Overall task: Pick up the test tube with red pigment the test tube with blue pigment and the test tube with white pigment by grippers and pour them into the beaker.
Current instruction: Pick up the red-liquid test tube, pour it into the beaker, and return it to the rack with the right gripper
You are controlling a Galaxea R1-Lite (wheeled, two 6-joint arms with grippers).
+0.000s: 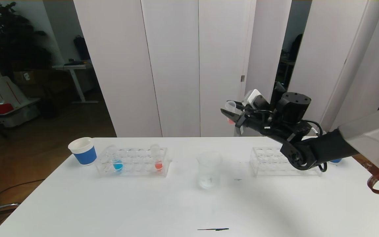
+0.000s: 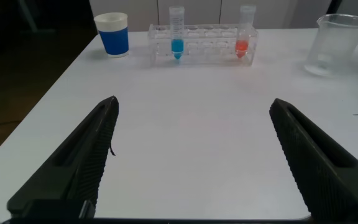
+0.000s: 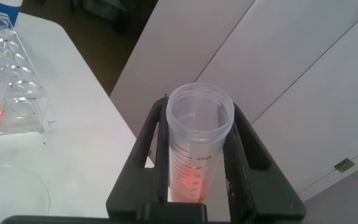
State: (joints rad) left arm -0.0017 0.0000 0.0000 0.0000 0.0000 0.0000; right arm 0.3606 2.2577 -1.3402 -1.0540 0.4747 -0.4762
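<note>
My right gripper [image 1: 231, 114] is raised above the table, up and to the right of the beaker [image 1: 208, 169], and is shut on a test tube with red pigment [image 1: 230, 108]. In the right wrist view this tube [image 3: 197, 143] sits between the fingers, open mouth up and red at its base. The test tube with blue pigment [image 1: 117, 163] and a second red tube [image 1: 157, 161] stand in the left rack [image 1: 132, 163]. My left gripper [image 2: 192, 102] hovers open over bare table, facing that rack [image 2: 204, 46]. The test tube with white pigment is not in view.
A white-and-blue paper cup [image 1: 83, 150] stands left of the left rack. A second clear rack [image 1: 275, 161] sits at the right, partly behind my right arm, with another blue cup [image 1: 336, 160] beyond it. A thin dark mark [image 1: 212, 229] lies near the front edge.
</note>
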